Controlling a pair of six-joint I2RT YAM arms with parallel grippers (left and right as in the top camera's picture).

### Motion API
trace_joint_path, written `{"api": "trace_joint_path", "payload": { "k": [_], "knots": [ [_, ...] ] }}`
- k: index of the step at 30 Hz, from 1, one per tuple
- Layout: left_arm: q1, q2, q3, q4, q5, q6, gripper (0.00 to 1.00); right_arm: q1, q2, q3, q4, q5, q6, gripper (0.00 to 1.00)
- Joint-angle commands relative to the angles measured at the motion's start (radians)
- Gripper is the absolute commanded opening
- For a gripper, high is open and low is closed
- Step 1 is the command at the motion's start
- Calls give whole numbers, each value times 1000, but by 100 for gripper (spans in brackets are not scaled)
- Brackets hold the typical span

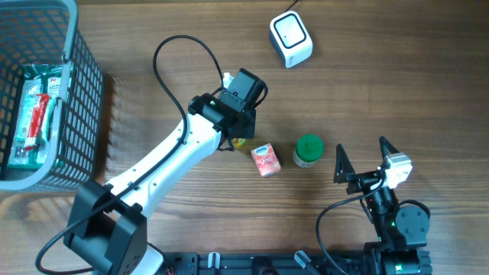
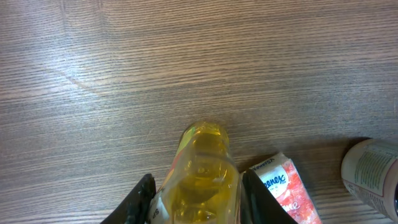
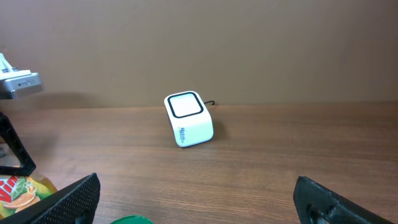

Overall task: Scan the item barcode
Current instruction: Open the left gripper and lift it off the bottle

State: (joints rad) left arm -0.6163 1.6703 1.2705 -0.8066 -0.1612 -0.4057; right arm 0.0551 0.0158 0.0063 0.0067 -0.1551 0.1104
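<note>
Both fingers [image 2: 142, 200] of your left gripper [image 2: 198, 198] pinch the yellow bottle [image 2: 202, 152] between them, your right gripper [image 1: 361, 153] is spread wide, so next lift the bottle and show its barcode to the white scanner [image 1: 290, 40] ahead.

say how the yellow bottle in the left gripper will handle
The yellow bottle looks like smooth clear plastic, so probably stiff but slippery in the left gripper. It seems full of liquid, likely heavy for its size. Its round body may roll if laid down.
</note>
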Motion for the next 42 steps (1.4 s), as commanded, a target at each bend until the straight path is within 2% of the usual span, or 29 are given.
{"api": "trace_joint_path", "payload": {
  "k": [1, 16, 23, 29, 37, 40, 42],
  "knots": [
    [-4, 8, -1, 6, -23, 9, 14, -3, -2, -1, 3, 8, -5, 100],
    [-4, 15, -1, 6, -23, 9, 13, -3, -2, -1, 3, 8, -5, 100],
    [-4, 15, -1, 6, -23, 9, 18, -3, -2, -1, 3, 8, -5, 100],
    [-4, 15, -1, 3, -19, 9, 18, -3, -2, -1, 3, 8, -5, 100],
    [-4, 15, -1, 3, -19, 9, 32, -3, -2, -1, 3, 8, -5, 100],
    [-4, 15, -1, 2, -11, 9, 50, -3, -2, -1, 3, 8, -5, 100],
    [-4, 15, -1, 2, -4, 9, 56, -3, -2, -1, 3, 8, -5, 100]
  ]
}}
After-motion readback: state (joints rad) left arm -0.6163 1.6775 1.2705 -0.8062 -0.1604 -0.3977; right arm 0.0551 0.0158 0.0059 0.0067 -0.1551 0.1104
